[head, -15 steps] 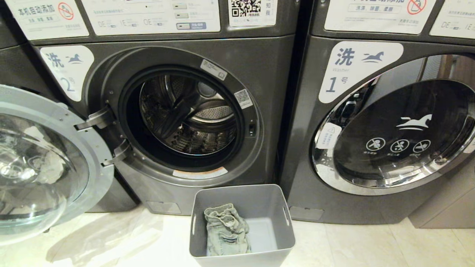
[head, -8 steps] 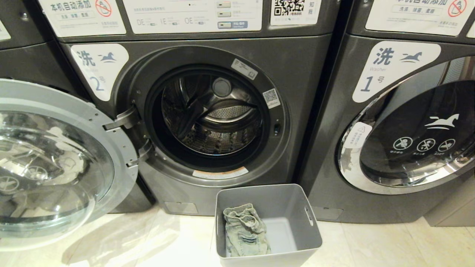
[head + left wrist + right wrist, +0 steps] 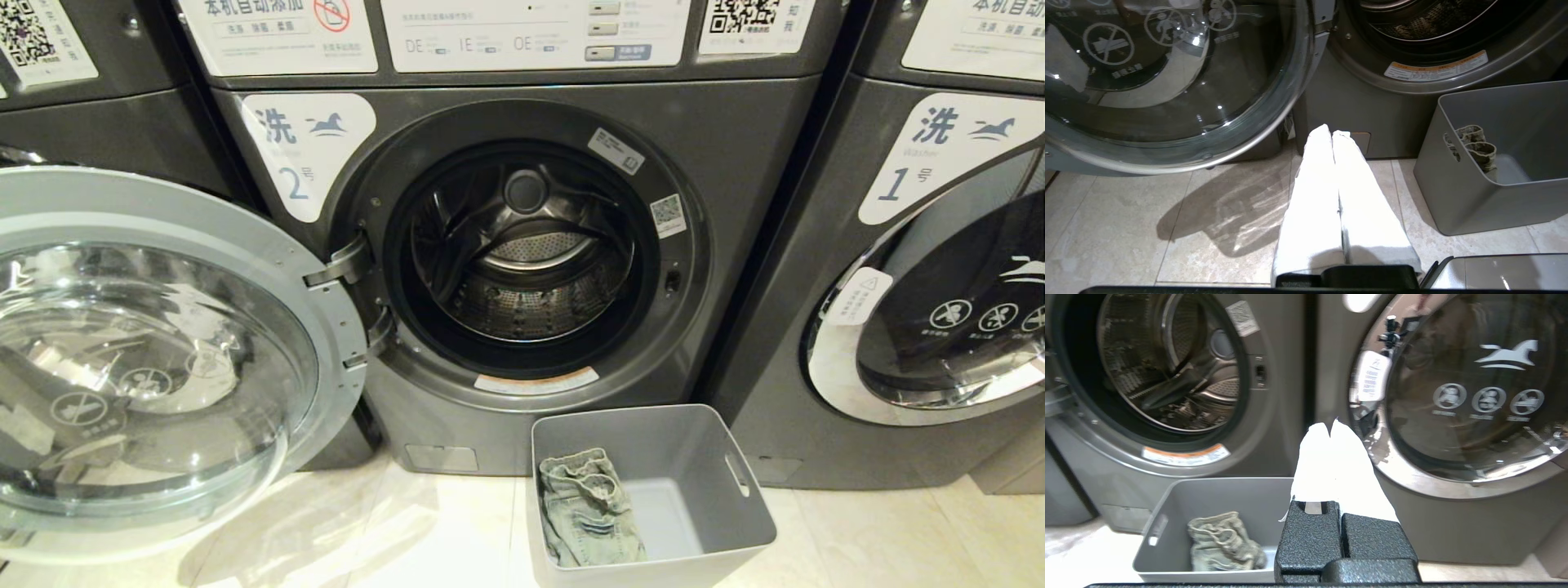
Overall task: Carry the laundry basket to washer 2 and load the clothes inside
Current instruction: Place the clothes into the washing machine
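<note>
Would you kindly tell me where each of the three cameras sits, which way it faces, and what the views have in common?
Head view: high on the robot, facing forward and down at washer 2, its open door and the laundry basket; no arm shows.
Left wrist view: low behind the shut left gripper, facing the door's glass and the floor.
Right wrist view: behind the shut right gripper, facing level between washer 2 and washer 1.
All three share the basket with the clothes inside.
</note>
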Controlling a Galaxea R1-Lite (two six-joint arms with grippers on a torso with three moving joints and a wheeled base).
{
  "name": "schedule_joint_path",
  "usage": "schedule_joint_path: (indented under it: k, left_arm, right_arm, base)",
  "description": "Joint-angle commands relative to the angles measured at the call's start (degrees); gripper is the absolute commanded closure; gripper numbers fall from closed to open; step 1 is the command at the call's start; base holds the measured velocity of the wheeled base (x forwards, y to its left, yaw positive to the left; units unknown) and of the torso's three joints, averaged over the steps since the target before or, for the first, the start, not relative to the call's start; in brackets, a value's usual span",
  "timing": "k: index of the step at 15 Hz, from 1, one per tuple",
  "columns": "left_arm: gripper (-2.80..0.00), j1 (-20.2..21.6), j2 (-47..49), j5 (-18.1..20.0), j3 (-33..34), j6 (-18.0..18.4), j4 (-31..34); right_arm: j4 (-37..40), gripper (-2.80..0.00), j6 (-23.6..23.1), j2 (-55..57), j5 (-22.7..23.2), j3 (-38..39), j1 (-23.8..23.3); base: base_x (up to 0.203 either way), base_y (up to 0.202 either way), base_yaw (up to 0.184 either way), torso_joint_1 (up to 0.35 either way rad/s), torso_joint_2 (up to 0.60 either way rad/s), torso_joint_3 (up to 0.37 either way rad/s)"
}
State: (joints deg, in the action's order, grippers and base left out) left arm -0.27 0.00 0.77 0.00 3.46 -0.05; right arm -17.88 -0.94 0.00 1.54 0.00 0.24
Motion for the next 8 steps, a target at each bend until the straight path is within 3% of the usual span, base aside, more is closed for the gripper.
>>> schedule_joint_path:
  k: [1,5,8]
  left_arm:
    - [0.0,0.0,-0.1,0.0,0.0,0.1,0.0]
    - [0.0,0.0,-0.1,0.0,0.0,0.6,0.3]
    - [0.0,0.0,-0.1,0.0,0.0,0.2,0.2]
  right_arm:
    - [-0.1,0.0,0.0,0.0,0.0,2.3,0.0]
    - [-0.1,0.0,0.1,0.0,0.0,2.3,0.0]
    - [-0.1,0.0,0.0,0.0,0.0,2.3,0.0]
  base:
    - [0.0,0.197,-0.001,0.002,0.0,0.001]
    - [0.0,0.192,-0.003,0.002,0.0,0.003]
    - [0.0,0.066,-0.001,0.003,0.0,0.002]
